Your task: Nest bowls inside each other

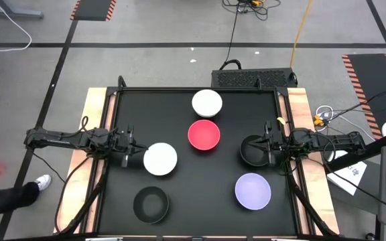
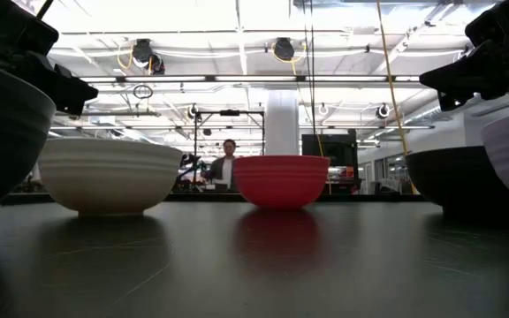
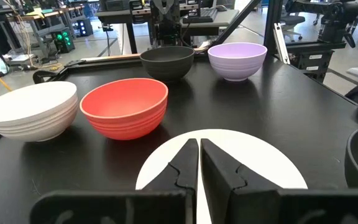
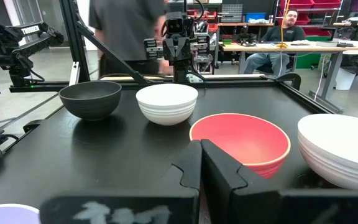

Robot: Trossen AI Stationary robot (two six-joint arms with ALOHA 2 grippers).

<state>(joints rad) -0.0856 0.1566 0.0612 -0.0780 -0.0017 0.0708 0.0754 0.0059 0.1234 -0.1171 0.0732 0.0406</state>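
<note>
Six bowls stand upright on the black table top. One white bowl [image 1: 207, 103] is near the far edge, with the red bowl [image 1: 204, 135] just in front of it. The second white bowl [image 1: 160, 158] is left of centre. One black bowl [image 1: 151, 203] is at the near left, the other black bowl [image 1: 255, 150] at the right, and the lavender bowl [image 1: 252, 191] at the near right. My left gripper [image 3: 199, 163] is shut and hovers over the left rim of the second white bowl [image 3: 253, 149]. My right gripper [image 4: 201, 163] is shut above the right rim of the right black bowl, raised clear in the low view [image 2: 431, 81].
Raised wooden side rails [image 1: 94, 134] border the black top on the left and right. There is open table surface between the near black and lavender bowls [image 1: 200, 201]. A person's foot and arm show on the floor side at the left [image 1: 19, 191]. People stand and sit in the room behind [image 4: 126, 25].
</note>
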